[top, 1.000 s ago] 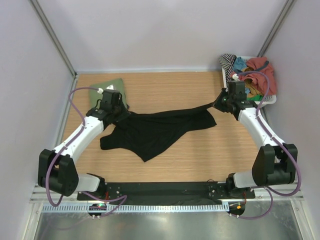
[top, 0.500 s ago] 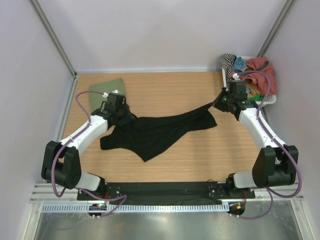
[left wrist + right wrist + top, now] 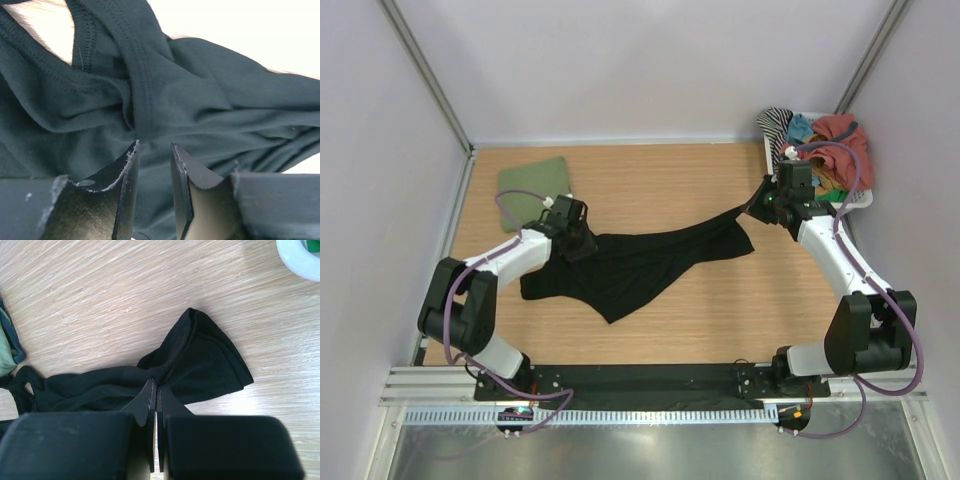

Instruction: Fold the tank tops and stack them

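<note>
Left gripper has let go: jaws now parted, shifted over the black tank top, at its left end. Right gripper stays pinched on its right corner.

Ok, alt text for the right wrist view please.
The right fingers pinch shut on a bunched edge of the black tank top, which trails left across the wooden table. An olive top peeks in far left.

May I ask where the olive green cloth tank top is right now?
The olive green tank top lies folded at the far left of the wooden table in the top view, just beyond the left gripper and black tank top.
</note>
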Controlling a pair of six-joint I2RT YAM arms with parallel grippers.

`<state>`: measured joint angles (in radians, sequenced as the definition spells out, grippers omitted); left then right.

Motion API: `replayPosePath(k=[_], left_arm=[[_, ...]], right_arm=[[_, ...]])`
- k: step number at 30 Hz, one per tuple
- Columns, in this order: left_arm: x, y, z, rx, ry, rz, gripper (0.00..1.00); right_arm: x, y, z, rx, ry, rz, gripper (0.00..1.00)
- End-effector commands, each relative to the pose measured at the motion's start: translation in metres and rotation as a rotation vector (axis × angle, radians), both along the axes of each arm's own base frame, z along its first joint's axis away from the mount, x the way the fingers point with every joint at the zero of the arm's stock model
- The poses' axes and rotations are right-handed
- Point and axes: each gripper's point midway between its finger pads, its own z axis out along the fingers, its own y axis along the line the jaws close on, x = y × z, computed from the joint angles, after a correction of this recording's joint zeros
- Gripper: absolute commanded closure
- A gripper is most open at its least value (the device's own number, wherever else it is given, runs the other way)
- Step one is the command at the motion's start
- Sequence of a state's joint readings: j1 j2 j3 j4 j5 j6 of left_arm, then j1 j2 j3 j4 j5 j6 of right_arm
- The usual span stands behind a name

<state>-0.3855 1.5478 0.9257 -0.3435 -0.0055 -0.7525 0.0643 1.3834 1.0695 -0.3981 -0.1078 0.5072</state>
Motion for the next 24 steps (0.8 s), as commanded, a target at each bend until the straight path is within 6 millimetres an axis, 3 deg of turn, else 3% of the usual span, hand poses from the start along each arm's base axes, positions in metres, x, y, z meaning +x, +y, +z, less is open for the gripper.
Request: replayPosePath(k=[1, 5, 11, 14, 17, 20, 23, 24], left_arm=[[0.020, -0.002, 0.007, 0.020, -0.054, 0.012, 0.67], [0.023, 0.004, 0.000, 0.062, -0.039, 0.028, 0.62], [0.030, 0.003, 0.001, 0.059, -0.053, 0.038, 0.70], [0.034, 0.002, 0.000, 0.064, -0.051, 0.040, 0.79], [0.039, 0.004, 0.004, 0.081, -0.061, 0.043, 0.97], [0.046, 0.008, 0.025, 0.086, -0.094, 0.054, 1.00], [0.063, 0.024, 0.068, 0.056, -0.162, 0.112, 1.00], [0.071, 0.023, 0.090, 0.015, -0.191, 0.117, 1.00]], right_arm=[[0.006, 0.004, 0.010, 0.014, -0.039, 0.009, 0.99], [0.006, 0.003, 0.009, 0.009, -0.036, 0.011, 0.99], [0.006, 0.003, 0.008, 0.008, -0.034, 0.012, 0.99], [0.007, 0.003, 0.008, 0.006, -0.035, 0.012, 0.99], [0.007, 0.003, 0.008, 0.003, -0.036, 0.010, 0.99], [0.011, 0.000, 0.014, -0.005, -0.046, 0.006, 0.99], [0.028, -0.004, 0.036, -0.011, -0.077, -0.009, 0.99], [0.033, -0.006, 0.041, -0.011, -0.076, -0.013, 0.99]])
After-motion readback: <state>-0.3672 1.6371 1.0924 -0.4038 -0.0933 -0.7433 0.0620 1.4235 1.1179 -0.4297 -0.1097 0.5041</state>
